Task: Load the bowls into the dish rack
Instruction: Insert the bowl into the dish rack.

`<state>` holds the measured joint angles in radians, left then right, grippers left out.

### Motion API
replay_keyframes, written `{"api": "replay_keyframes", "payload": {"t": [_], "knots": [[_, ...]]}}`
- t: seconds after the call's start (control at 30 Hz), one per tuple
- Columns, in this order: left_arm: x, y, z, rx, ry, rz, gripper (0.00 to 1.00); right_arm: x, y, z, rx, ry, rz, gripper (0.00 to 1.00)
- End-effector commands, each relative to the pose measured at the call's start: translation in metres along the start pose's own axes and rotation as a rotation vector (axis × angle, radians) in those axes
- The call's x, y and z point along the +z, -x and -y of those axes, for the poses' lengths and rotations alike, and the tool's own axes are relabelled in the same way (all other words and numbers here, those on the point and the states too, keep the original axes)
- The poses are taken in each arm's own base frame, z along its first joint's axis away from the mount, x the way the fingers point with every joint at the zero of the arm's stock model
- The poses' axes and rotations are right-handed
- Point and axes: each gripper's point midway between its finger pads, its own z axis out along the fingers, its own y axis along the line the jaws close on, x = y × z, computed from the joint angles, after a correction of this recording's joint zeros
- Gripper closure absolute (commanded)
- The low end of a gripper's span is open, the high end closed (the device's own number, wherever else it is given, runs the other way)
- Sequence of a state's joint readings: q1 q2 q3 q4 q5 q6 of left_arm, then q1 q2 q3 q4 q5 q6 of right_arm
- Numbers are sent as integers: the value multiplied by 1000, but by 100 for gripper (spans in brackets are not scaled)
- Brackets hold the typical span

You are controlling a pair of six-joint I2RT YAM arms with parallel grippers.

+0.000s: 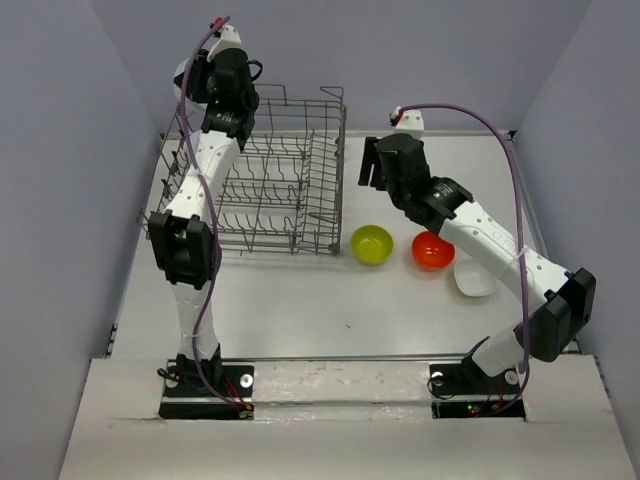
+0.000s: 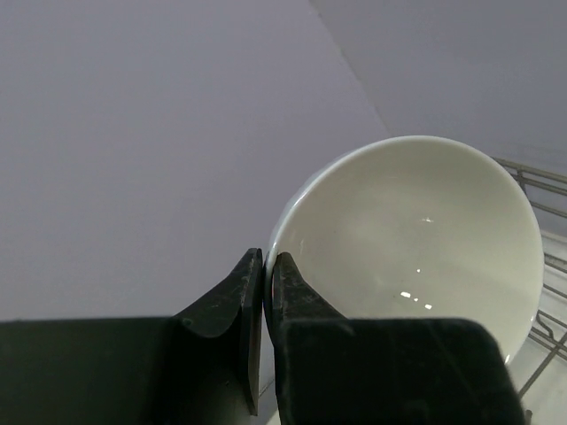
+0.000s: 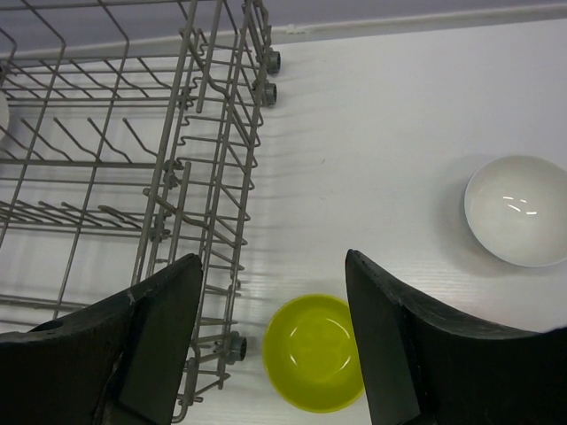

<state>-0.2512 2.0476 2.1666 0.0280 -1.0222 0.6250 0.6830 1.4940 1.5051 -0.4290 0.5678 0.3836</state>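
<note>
showing two white bowls (image 1: 474, 277) (image 2: 416, 239), one yellow bowl (image 1: 372, 244), one red bowl (image 1: 433, 250)

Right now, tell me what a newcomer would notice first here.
The wire dish rack stands far left, and the left gripper pinches the rim of a white bowl over it. Right of the rack sit a yellow bowl, a red bowl and a second white bowl, with the open right gripper above the yellow bowl.

From above, the right arm (image 1: 480, 225) covers the 1 o'clock side of the white bowl (image 1: 472, 282) on the worktop (image 1: 330, 300). The left hand (image 2: 266, 258) hides the 6 o'clock edge of the held bowl (image 2: 416, 239). The dish rack (image 3: 164, 208) runs off the right wrist view at 9 o'clock.
</note>
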Motion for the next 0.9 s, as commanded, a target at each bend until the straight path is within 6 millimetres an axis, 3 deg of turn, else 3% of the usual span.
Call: {"api": "replay_keyframes", "payload": {"t": [0.0, 0.13, 0.87], "knots": [[-2, 12, -25, 8, 113, 57, 100, 0, 17, -13, 33, 35, 65, 28], [7, -4, -12, 49, 117, 54, 100, -1, 17, -14, 42, 45, 67, 28], [23, -45, 48, 259, 60, 38, 100, -12, 16, -11, 73, 78, 84, 28]]}}
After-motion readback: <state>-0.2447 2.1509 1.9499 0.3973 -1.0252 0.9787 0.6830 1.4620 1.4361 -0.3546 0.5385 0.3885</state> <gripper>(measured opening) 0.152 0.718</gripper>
